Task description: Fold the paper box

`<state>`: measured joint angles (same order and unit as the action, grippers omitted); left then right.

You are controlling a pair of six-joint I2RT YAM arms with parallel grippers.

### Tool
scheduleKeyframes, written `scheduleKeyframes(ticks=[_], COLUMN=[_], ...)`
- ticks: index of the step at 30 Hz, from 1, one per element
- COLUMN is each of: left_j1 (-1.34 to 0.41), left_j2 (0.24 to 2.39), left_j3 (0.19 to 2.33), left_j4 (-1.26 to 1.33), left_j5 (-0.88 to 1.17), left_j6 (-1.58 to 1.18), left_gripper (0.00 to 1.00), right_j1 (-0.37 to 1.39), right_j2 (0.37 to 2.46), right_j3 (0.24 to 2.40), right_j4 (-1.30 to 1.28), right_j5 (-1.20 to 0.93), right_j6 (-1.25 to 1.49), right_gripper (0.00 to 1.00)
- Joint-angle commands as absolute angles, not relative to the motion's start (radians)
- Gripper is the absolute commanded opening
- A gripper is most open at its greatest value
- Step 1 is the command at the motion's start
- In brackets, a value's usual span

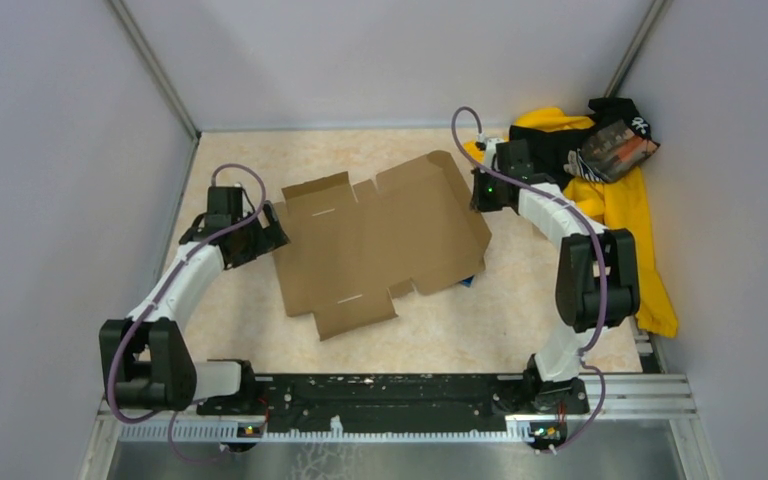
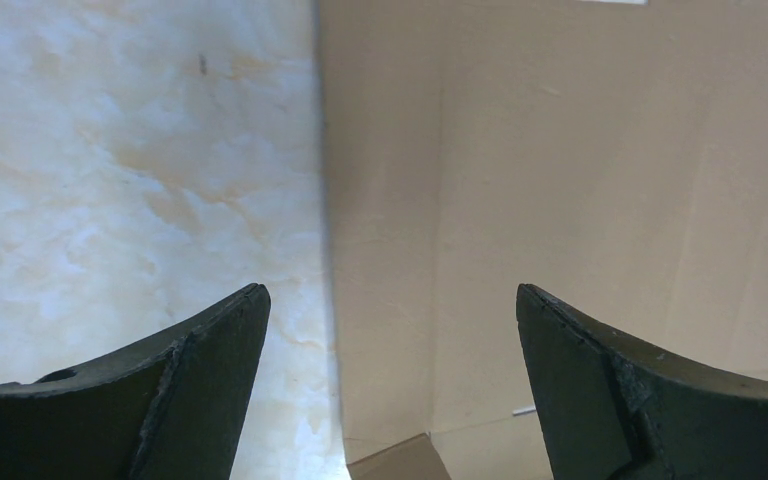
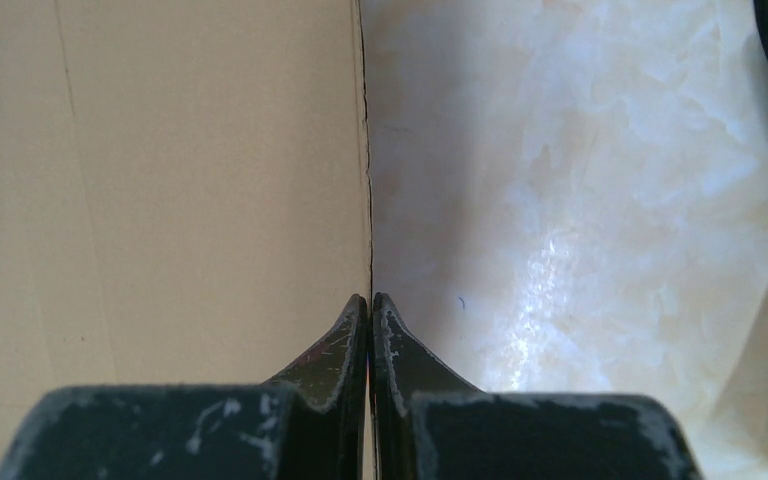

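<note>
On the table (image 1: 480, 345) lies the flat paper box (image 1: 375, 240); left gripper (image 2: 390, 295) gapes wide over its edge; right gripper (image 3: 371, 298) pressed closed.

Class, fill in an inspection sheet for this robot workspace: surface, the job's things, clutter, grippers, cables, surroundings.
Surface: pale marbled table.
Job's things: paper box, still a flat, unfolded brown sheet with flaps, lying mid-table.
Clutter: yellow-and-black cloth pile in the far right corner; small blue block peeking from under the box's near right edge.
Grippers: left gripper open, straddling the box's left edge; right gripper shut, tips at the box's right edge, and whether it pinches the edge cannot be told.
Cables: purple cables loop over both wrists and run along the arms.
Surroundings: grey walls on three sides; mounting rail at the near edge.
</note>
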<state>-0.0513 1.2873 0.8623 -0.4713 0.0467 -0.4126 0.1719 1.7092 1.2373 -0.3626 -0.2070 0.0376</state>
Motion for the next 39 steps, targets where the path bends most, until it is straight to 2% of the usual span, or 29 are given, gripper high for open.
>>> scheduleKeyframes(ticks=[1,13,18,31,39], left_j1=[-0.058,-0.063,-0.076,-0.089,-0.089], left_j2=[1.294,1.416,1.425,1.478,1.471], left_j3=[0.848,0.772,0.740,0.711,0.615], left_j4=[-0.440,-0.326,-0.291,-0.196,-0.020], left_j5=[-0.070,0.033,-0.047,-0.057,0.102], left_j6=[-0.432,-0.562,-0.564,-0.608,-0.660], left_gripper=[0.99,0.99,0.99,0.99,0.99], right_j1=[0.138,0.106,0.106,0.104,0.103], right_j2=[1.721,1.788,1.766,1.787,1.785], right_j3=[1.212,1.168,1.146,1.132,1.135], right_j4=[-0.329,-0.311,-0.300,-0.291,-0.293], right_j5=[-0.237,-0.261,-0.226,-0.230,-0.239], right_j6=[0.078,0.121,0.125,0.121,0.123], right_gripper=[0.00,0.00,0.00,0.00,0.00])
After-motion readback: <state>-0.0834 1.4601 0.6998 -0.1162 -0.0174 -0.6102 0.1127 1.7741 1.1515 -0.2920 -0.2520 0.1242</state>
